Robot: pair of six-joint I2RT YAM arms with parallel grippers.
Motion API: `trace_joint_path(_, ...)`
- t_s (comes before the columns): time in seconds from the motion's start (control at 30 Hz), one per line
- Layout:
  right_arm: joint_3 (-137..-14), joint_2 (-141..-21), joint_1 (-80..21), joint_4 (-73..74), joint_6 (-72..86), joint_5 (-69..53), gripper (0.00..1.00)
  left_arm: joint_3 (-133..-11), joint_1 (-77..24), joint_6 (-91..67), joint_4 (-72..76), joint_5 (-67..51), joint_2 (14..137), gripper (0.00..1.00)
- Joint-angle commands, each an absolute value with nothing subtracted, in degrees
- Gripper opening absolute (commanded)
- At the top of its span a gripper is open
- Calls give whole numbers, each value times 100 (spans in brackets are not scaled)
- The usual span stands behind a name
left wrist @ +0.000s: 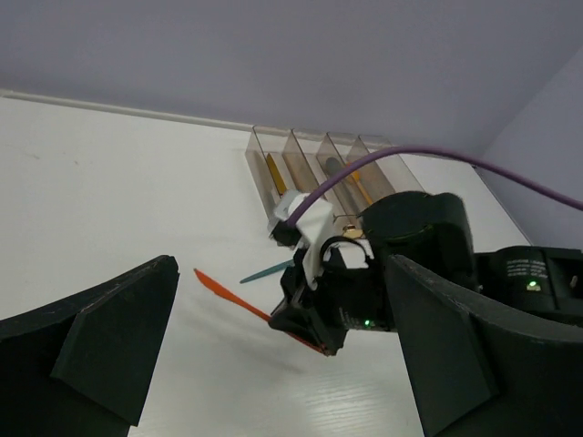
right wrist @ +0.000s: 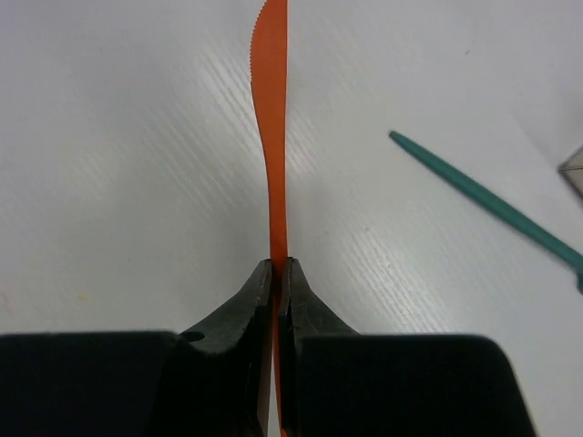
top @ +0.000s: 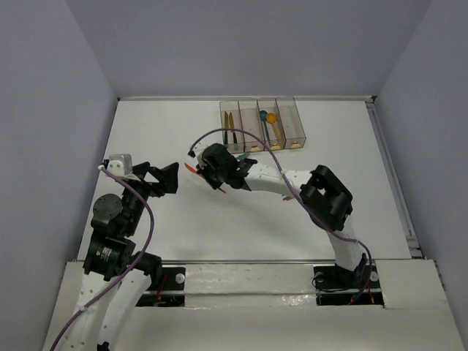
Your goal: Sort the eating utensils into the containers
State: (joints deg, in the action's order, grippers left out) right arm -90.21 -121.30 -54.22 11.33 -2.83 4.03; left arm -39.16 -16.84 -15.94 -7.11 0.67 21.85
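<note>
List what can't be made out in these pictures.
- Orange knife: right wrist view, handle end hidden between the fingers of the right gripper.
- Teal utensil: same view, head cut off by the right edge.
- Bins: top view, pieces inside too small to name.

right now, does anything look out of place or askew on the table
One teal utensil lies loose on the table, outside the bins, beside the right gripper, which is shut on an orange knife. It is simply unsorted; nothing looks spilled or broken.

Right tool (top: pixel 207 178) grips an orange utensil (top: pixel 191 169) near the containers (top: pixel 294 121)
</note>
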Motion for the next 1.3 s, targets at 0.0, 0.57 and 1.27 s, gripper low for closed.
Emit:
trace_joint_path(0.0,-9412,-11479,-5029,686,237,728,0,-4148,-1758,-1556,-457,35,2145,99)
trace_joint_path(0.57,-11995,-13068,-3367,1072,1537,932,0,-4148,-1811,-1556,-475,35,2162,99)
trace_joint_path(1.27,-11725,-13114,-3313,686,2250,914,56,-4131,-1811,-1556,-466,26,2145,99)
